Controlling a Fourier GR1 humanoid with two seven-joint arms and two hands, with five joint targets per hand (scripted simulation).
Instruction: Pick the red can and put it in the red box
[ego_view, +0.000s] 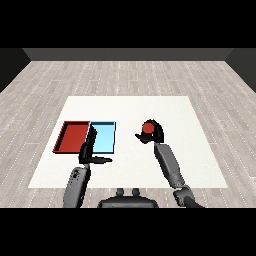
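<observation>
**Right hand wrapping the can, red tray off to its left**

Right hand (153, 134) is curling round the red can (147, 128), holding it upright, apparently just above the table (175, 110) right of centre. Left hand (90, 150) is hanging with fingers straight, holding nothing, over the trays' near edge. Leftward, the blue tray (106, 138) is lying between the can and the red tray (72, 136), so the carry is needing to cross it.

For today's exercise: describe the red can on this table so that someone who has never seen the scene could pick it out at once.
Start at the white table and look right of the two trays lying side by side, the red tray and the light blue tray. There the robot's right hand curls round the red can. It is the only round red thing; the other red item is a flat tray.
</observation>
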